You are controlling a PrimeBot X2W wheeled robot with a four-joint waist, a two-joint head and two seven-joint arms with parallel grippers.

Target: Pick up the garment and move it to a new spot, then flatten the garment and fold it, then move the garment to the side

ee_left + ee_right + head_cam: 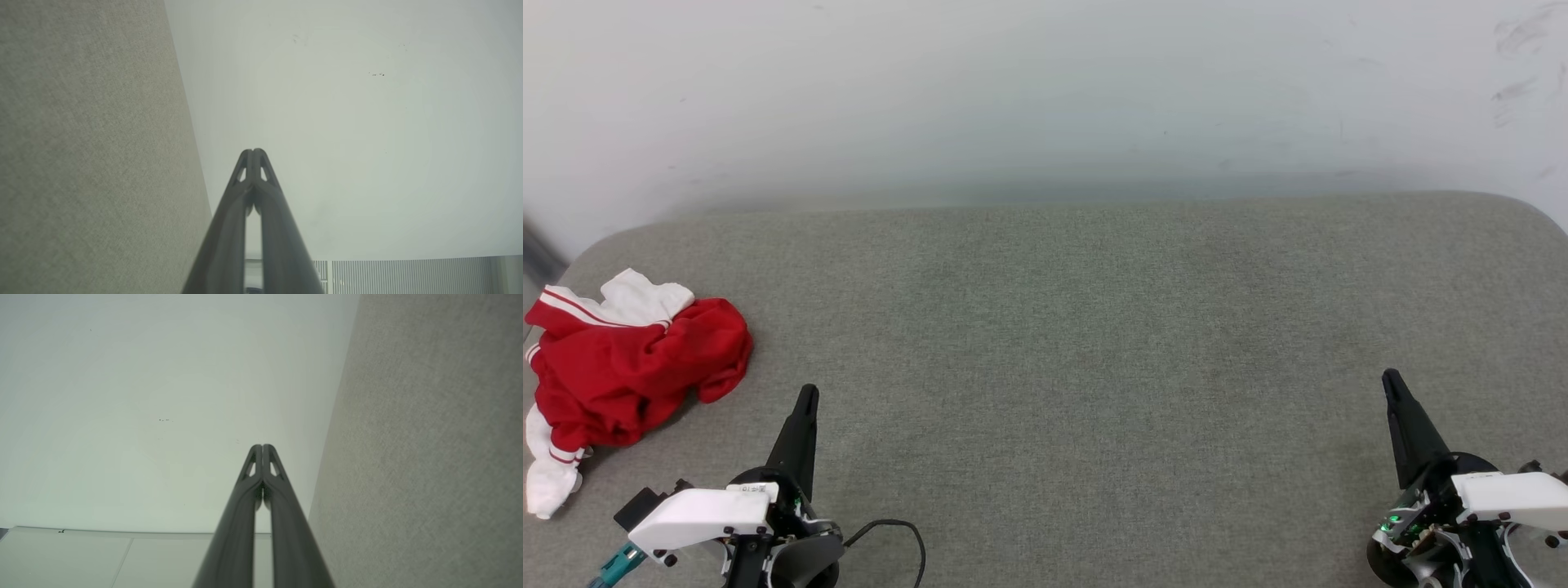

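The garment [629,371] lies crumpled at the far left of the grey padded table [1078,327]: red fabric with white sleeves and red-and-white stripe trim. My left gripper [806,394] hovers at the lower left, just right of the garment and apart from it, its fingertips pressed together. In the left wrist view the left gripper [254,152] is shut with nothing in it. My right gripper [1390,377] stands at the lower right, far from the garment. Its wrist view shows the right gripper [262,447] shut and empty too.
A pale wall [1045,90] rises behind the table's far edge. The table's rounded corners show at the back left and back right. A black cable [903,531] loops beside my left wrist. Bare grey fabric spans the table between the two grippers.
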